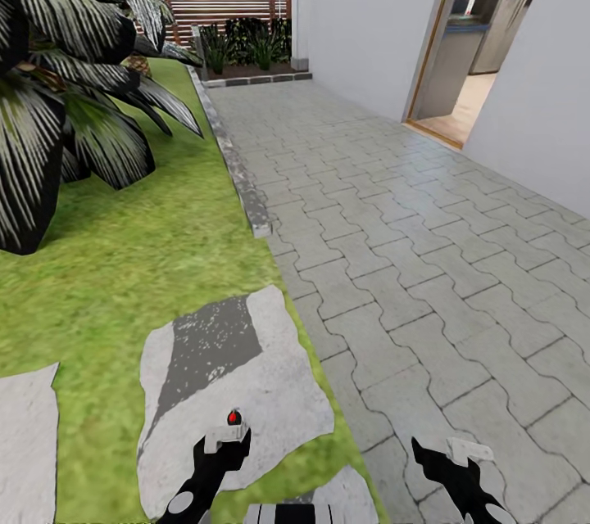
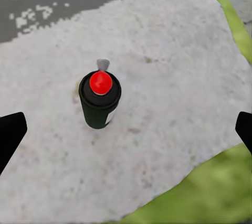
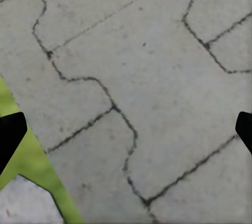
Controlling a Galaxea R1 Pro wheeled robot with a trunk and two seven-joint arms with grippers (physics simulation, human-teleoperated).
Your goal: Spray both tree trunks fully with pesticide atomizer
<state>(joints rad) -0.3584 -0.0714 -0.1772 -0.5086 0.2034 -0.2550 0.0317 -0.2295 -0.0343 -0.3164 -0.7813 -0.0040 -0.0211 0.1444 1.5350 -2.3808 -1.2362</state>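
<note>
The left hand [image 2: 126, 129] hangs open right above the pesticide atomizer [image 2: 100, 100], which stands upright on a stepping stone [image 1: 270, 393] in the grass. The right hand [image 3: 126, 129], also open, is farther off, over the paving [image 1: 426, 262]

Pesticide atomizer [image 2: 100, 100] stood upright on a pale stepping stone [image 2: 173, 103], red cap facing camera. Left gripper [image 2: 126, 132] fingers [image 2: 10, 135] spread wide, clear of it. Grass [image 2: 210, 192] bordered the stone.

Black left hand [image 1: 220, 449], black right hand [image 1: 442, 458], pale wrist blocks, grey-white round joints
</note>
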